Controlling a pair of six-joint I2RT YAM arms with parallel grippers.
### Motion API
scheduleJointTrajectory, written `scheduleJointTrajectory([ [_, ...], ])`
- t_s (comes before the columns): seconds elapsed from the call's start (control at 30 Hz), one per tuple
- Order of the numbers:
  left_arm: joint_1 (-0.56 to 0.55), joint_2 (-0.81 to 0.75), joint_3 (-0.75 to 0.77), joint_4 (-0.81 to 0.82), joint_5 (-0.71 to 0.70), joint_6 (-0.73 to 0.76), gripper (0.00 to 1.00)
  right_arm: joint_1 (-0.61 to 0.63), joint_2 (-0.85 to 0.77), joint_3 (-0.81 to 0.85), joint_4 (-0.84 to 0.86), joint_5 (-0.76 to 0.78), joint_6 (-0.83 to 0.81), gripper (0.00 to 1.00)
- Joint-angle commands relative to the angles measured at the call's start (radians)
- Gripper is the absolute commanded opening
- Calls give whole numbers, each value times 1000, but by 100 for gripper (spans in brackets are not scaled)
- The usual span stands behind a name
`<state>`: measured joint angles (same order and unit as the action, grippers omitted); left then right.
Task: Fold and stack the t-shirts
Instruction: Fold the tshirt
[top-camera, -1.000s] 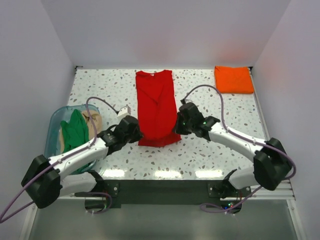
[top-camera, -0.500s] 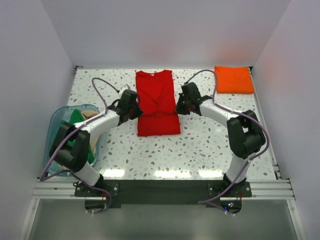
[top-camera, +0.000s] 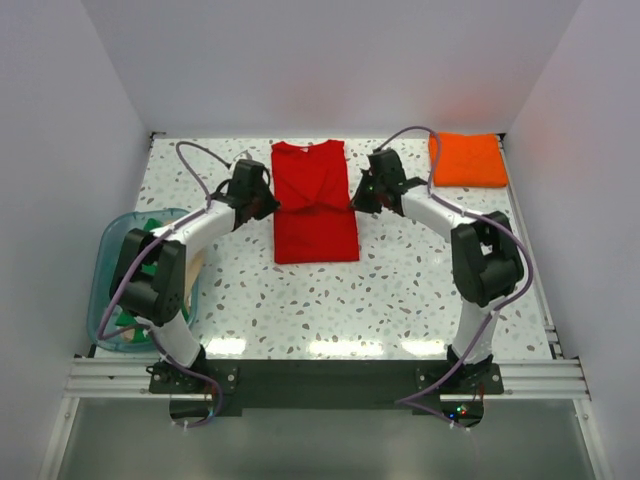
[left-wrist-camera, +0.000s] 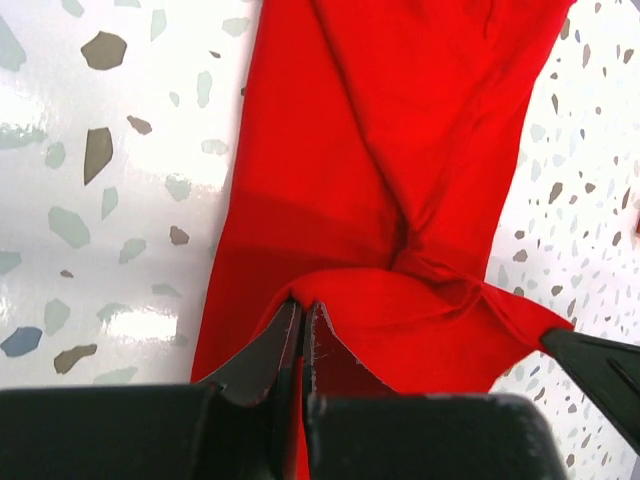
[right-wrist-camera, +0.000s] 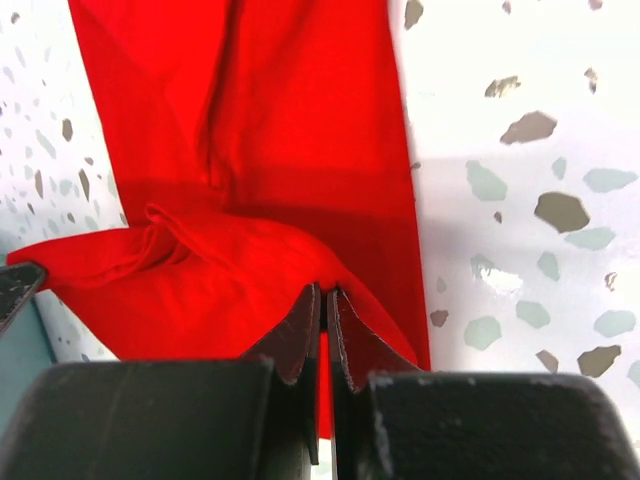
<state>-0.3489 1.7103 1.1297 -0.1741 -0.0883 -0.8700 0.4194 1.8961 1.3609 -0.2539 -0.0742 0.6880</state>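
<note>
The red t-shirt (top-camera: 315, 200) lies lengthwise in the middle of the table, its near part doubled back over the rest. My left gripper (top-camera: 268, 207) is shut on its folded-over hem at the left edge; in the left wrist view the left gripper (left-wrist-camera: 301, 305) pinches red cloth (left-wrist-camera: 400, 160). My right gripper (top-camera: 358, 203) is shut on the same hem at the right edge; in the right wrist view the right gripper (right-wrist-camera: 324, 292) also pinches red cloth (right-wrist-camera: 290, 120). A folded orange t-shirt (top-camera: 467, 159) lies at the far right corner. Green cloth (top-camera: 150, 226) shows in the tub.
A clear bluish plastic tub (top-camera: 108, 300) stands at the left near edge, partly behind my left arm. White walls close the table at the back and sides. Purple cables arc over both arms.
Both grippers have carried the red shirt's near hem away from me, toward the collar end. The shirt's near edge now lies farther back and the cloth is doubled over.
</note>
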Motion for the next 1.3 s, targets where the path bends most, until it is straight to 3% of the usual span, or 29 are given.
scheduleJointTrajectory([
  [0.0,27,37,54,45,27,25,0,-28,26,78,24,-33,-8,0],
  [0.57,82,201,157,120,127,74,3,-100,204,211,61,-144,2,0],
  [0.67,93,199,150,127,130,80,10,-108,213,236,55,-154,-4,0],
  [0.73,102,193,147,136,140,85,26,-108,212,245,48,-156,-13,1],
  [0.77,105,190,145,136,147,85,32,-108,210,248,47,-156,-13,9],
  [0.8,110,172,140,140,148,88,47,-111,209,254,42,-156,-21,13],
  [0.83,111,160,125,148,147,89,51,-110,201,254,39,-156,-22,18],
  [0.87,113,144,114,156,147,91,55,-113,193,254,36,-156,-28,30],
  [0.93,113,95,88,197,153,97,63,-113,166,247,30,-147,-45,40],
  [0.97,111,81,81,202,157,98,64,-113,152,230,34,-144,-51,47],
  [1.07,88,40,48,219,170,97,61,-108,110,199,47,-133,-68,54],
  [1.13,50,28,36,214,157,95,48,-97,97,166,71,-142,-73,53],
  [1.2,1,29,13,219,147,83,32,-64,86,149,71,-130,-93,47],
  [1.27,-37,35,-16,244,139,60,22,-24,96,148,67,-110,-107,38],
])
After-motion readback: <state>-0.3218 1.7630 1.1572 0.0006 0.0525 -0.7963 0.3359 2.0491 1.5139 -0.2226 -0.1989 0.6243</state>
